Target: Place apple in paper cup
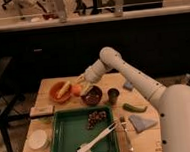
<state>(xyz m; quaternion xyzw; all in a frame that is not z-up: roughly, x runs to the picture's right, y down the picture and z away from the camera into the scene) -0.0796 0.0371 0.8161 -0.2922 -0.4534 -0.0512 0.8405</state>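
Finds gripper (84, 85) at apple (76, 90), between orange bowl (54, 95) on left and dark bowl (93, 97) on right. Cannot tell jaw state, or whether apple is held. Risks: nudging or dropping apple; clipping dark bowl en route right to paper cup (113, 95); tipping that cup.

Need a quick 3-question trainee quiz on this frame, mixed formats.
1. True or false: the apple is outside the paper cup.
2. Multiple choice: the gripper is nearest to A) the apple, B) the white bowl, C) the blue cloth.
3. Fill in: the white tongs lie in the ____.
Key: 1 true; 2 A; 3 green tray.
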